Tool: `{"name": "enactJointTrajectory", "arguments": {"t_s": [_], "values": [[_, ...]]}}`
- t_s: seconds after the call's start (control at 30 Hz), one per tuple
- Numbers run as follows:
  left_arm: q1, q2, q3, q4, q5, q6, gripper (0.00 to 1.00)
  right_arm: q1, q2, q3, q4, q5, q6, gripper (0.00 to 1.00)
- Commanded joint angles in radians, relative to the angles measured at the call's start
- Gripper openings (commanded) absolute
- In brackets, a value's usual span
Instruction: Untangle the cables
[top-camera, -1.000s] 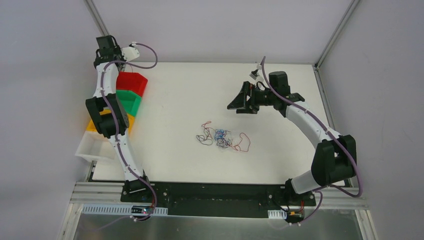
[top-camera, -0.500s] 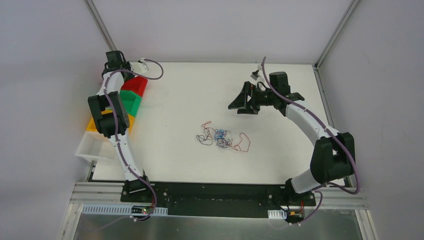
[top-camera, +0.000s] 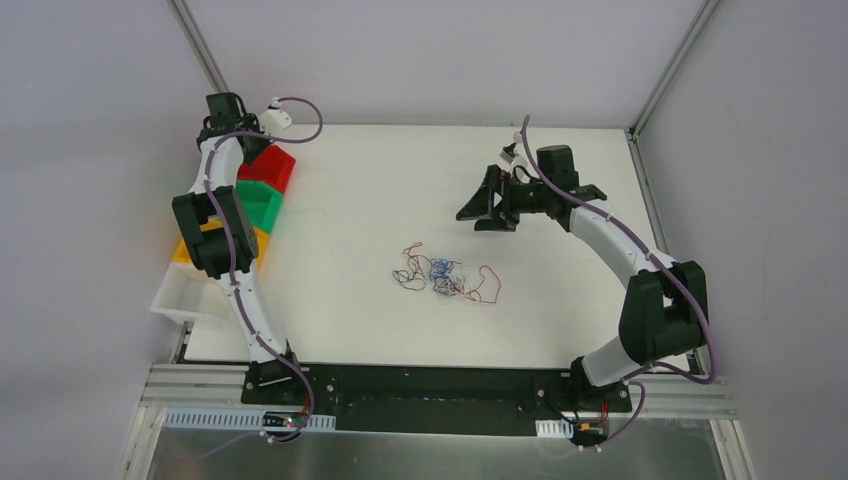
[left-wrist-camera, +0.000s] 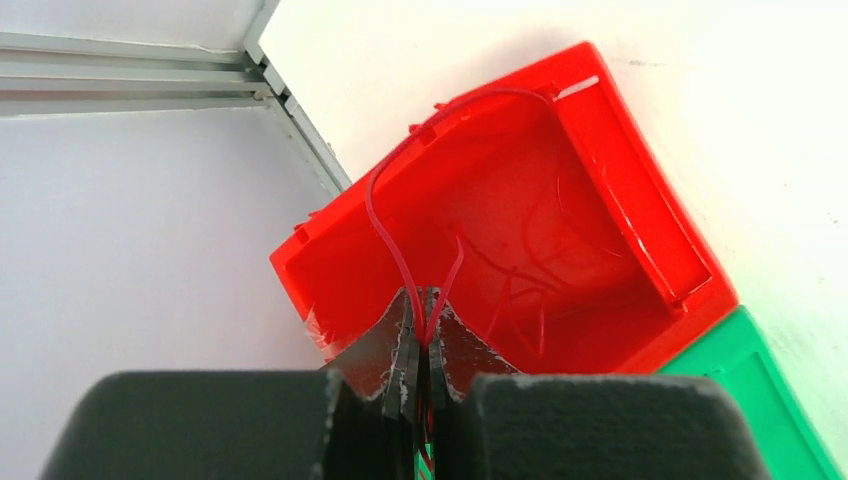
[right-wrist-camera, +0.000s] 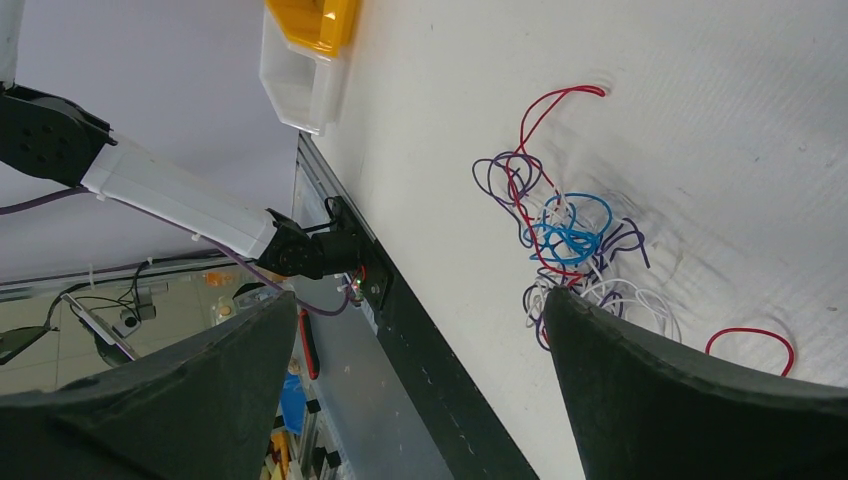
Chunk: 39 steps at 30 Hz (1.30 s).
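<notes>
- The tangle of thin red, blue, purple and white cables (top-camera: 445, 278) lies loose on the white desk (top-camera: 350, 190), at the centre of the top view.
- One thin red wire (left-wrist-camera: 385, 225) loops up from the left gripper (left-wrist-camera: 421, 312), which is pinched tight on it.
- Behind it, at the desk's upper left, sits an open red plastic bin (left-wrist-camera: 640, 230) with red strands inside.
- The right gripper (top-camera: 482, 205), spread wide, sits to the upper right of the tangle, apart from it.

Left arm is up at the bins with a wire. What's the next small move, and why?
Probably part the jaws of the left gripper to drop the red wire. It is pinched shut on that wire, whose loop hangs over the red bin, where other red strands already lie.
</notes>
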<state>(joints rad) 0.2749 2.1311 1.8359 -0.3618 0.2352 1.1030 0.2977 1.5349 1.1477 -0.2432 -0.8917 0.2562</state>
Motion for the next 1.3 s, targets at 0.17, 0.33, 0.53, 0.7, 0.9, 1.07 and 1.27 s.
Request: {"name": "enactJointTrajectory", "arguments": {"t_s": [0.17,0.33,0.53,0.7,0.9,1.07,1.27], "values": [[0.018,-0.045,0.129,-0.144,0.110,-0.182,0.00,-0.005,0.006,0.030,-0.001,-0.026,-0.014,0.97],[0.032,-0.015,0.152,-0.170,0.073,-0.199,0.00,-0.005,0.004,0.026,-0.003,-0.026,-0.018,0.96],[0.048,0.005,0.173,-0.172,0.056,-0.227,0.00,-0.007,0.005,0.025,-0.010,-0.029,-0.020,0.97],[0.056,-0.037,0.225,-0.171,0.113,-0.367,0.00,-0.006,0.009,0.025,-0.014,-0.029,-0.020,0.97],[0.058,-0.015,0.353,-0.156,0.166,-0.415,0.00,-0.007,0.026,0.030,-0.013,-0.039,-0.008,0.96],[0.058,0.046,0.431,-0.105,0.159,-0.394,0.00,-0.007,0.027,0.021,-0.012,-0.041,-0.015,0.96],[0.059,0.072,0.410,0.037,0.149,-0.435,0.00,-0.006,0.045,0.025,-0.016,-0.045,-0.021,0.96]]}}
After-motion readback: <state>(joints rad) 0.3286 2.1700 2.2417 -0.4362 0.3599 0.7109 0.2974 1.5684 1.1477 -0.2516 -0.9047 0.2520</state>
